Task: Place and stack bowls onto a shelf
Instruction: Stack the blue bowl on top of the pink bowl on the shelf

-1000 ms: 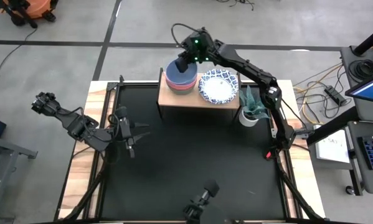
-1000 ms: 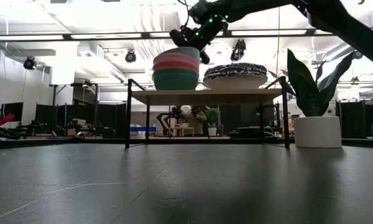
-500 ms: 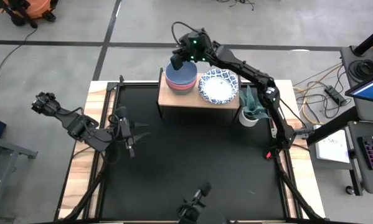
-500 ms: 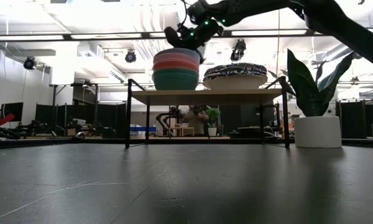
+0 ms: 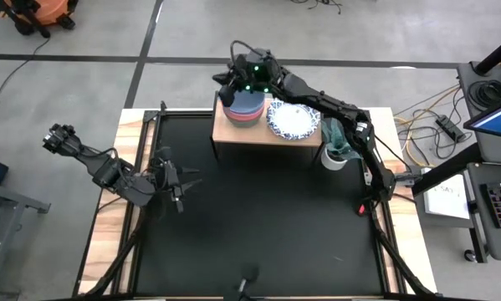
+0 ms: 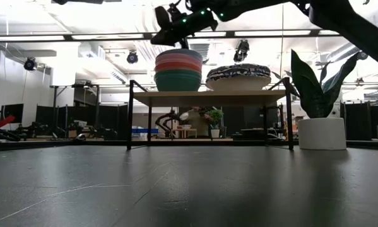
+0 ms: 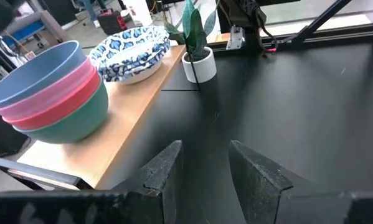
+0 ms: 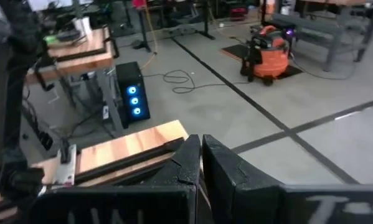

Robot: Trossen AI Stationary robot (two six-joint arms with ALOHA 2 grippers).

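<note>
light wood shows on the shelf (image 5: 271, 135), a small board on thin black legs standing at the far edge of the black table (image 5: 258, 226); on the shelf's left end sits a stack of plain bowls (image 6: 178, 70), green at the bottom, then red, then pink, with the slate-blue bowl (image 7: 33, 62) on top; just to the right of it, also on the board, is the stack of white bowls with blue patterned rims (image 5: 293, 117), close beside the coloured stack, though whether the two touch cannot be told; how many patterned bowls are nested there cannot be counted from these views; right of the shelf, on the table, stands a white pot with a spiky green plant (image 6: 321, 120); the right gripper (image 5: 227, 86) hangs above the far left edge of the coloured stack, its arm reaching across over both stacks from the table's right side; its two dark fingers (image 8: 189, 158) are pressed together with nothing between them, and in the low view it is clear of the top bowl's rim; the left gripper (image 5: 177, 180) waits high over the left part of the table, well apart from the shelf, pointing past its near side; its fingers (image 7: 164, 171) stand apart with only bare tabletop seen between them, holding nothing; behind the table, under the shelf in the low view, the room shows a person at a distant desk (image 6: 192, 120)
</note>
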